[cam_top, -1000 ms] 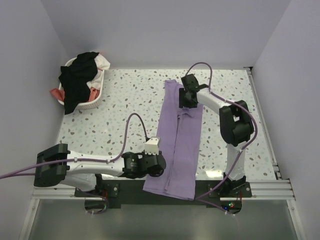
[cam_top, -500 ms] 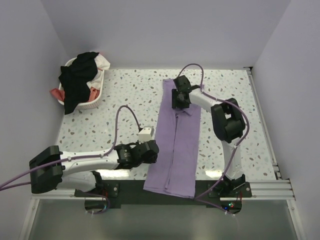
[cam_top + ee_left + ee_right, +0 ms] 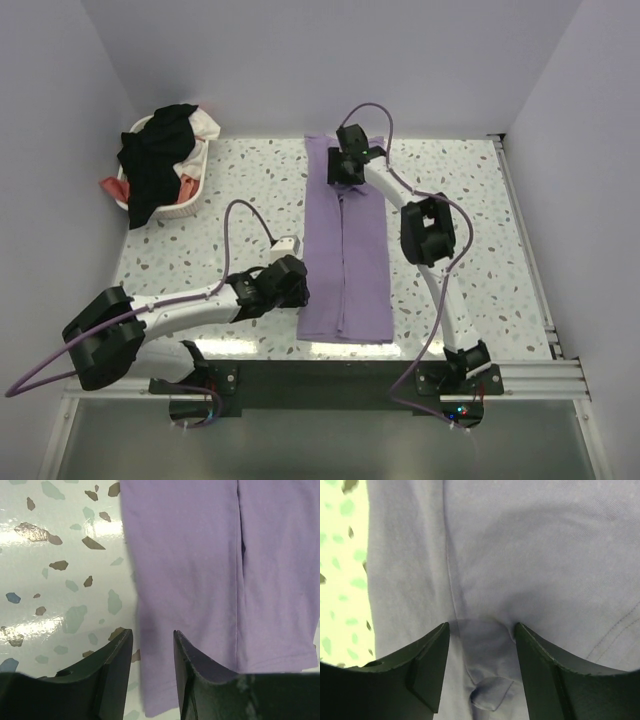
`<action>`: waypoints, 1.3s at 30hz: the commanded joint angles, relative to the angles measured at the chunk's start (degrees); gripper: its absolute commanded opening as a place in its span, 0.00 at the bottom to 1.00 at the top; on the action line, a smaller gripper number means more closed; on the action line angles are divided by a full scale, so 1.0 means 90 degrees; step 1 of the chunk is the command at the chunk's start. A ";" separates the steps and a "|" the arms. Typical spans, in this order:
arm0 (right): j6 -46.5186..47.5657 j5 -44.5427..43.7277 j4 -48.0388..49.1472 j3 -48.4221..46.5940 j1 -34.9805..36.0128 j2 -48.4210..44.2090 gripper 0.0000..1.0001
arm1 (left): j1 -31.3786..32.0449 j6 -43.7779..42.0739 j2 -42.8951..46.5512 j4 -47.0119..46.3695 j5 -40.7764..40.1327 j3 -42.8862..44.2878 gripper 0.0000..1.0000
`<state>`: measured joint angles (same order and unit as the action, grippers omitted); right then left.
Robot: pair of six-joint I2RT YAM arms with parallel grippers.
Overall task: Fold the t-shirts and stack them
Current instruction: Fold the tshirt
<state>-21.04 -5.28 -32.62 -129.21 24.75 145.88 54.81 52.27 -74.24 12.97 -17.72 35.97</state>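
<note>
Lavender shirt (image 3: 345, 250), folded into a long strip, lies on the speckled table (image 3: 220, 220), running from the near edge toward the far wall. The right pincer (image 3: 342, 170) sits on its far end and the left pincer (image 3: 290, 282) at its near left edge. A basket (image 3: 195, 202) heaped with black, white and coral shirts (image 3: 155, 165) stands well apart in the far left corner. From above, both sets of jaws are hidden. The left wrist view shows fingers (image 3: 112, 675) spread astride the shirt's edge. The right wrist view shows fingers (image 3: 427, 670) apart around a pucker (image 3: 485, 695) of cloth; I cannot tell whether they pinch it.
</note>
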 commanded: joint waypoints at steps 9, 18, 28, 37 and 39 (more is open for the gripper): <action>0.0258 0.0977 -0.0154 -0.0498 -0.0436 -0.0249 0.73 | -0.0328 -0.0437 -0.0082 -0.0455 0.0513 0.0281 0.48; -0.0249 0.0636 -0.0097 0.2418 -0.0582 -0.3013 0.71 | -0.0328 -0.0622 -0.0101 -0.1333 0.1430 -0.0032 0.42; -0.0875 0.0381 0.1046 0.7556 -0.0231 -0.6744 0.52 | 0.0492 -0.0730 -0.0881 -0.1715 0.1549 0.0515 0.33; -0.1090 0.0517 0.0949 1.0067 0.0140 -0.9118 0.51 | 0.0961 -0.0554 -0.1585 -0.2261 0.1607 0.0642 0.31; -0.1188 0.0577 0.0929 1.0312 0.0169 -0.9546 0.51 | 0.1000 -0.0525 -0.1789 -0.2320 0.1617 0.0681 0.31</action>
<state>-29.89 -0.45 -25.67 -38.85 25.89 64.77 63.18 46.94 -88.53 -3.53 -3.42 39.83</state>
